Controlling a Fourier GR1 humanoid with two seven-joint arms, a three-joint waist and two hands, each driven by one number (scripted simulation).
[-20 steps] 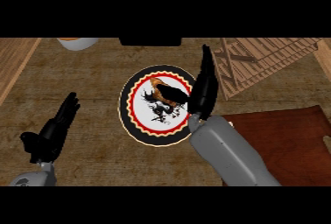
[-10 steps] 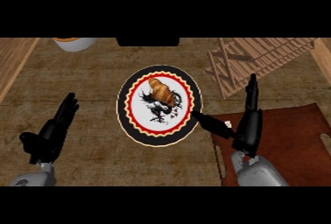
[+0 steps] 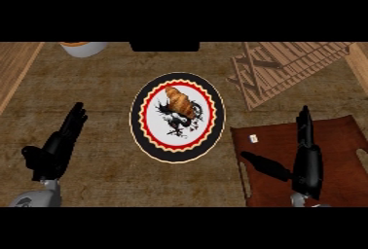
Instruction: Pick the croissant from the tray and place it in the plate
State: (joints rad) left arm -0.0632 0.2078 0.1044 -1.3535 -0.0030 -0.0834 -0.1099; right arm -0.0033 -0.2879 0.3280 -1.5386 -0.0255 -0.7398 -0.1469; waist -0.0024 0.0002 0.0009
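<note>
A golden-brown croissant [image 3: 179, 100] lies on the upper part of the round plate [image 3: 152, 145], which has a black rim, a red scalloped ring and a dark bird figure in its white middle. The dark reddish-brown tray [image 3: 338, 136] sits at the lower right with nothing but a small white mark on it. My right hand [image 3: 307, 163] hovers over the tray, open, fingers straight and pointing away, thumb out to the left. My left hand [image 3: 56, 148] rests open at the lower left, well apart from the plate.
A wooden slatted board [image 3: 287, 63] lies at the upper right. A white and orange bowl [image 3: 83, 47] shows at the top left edge, a dark object [image 3: 164, 45] at the top middle. A lighter wooden strip [image 3: 14, 73] runs along the left side.
My right hand has drawn back from the plate, down and to the right, and now stands over the tray. The croissant stays on the plate. The left hand has not moved.
</note>
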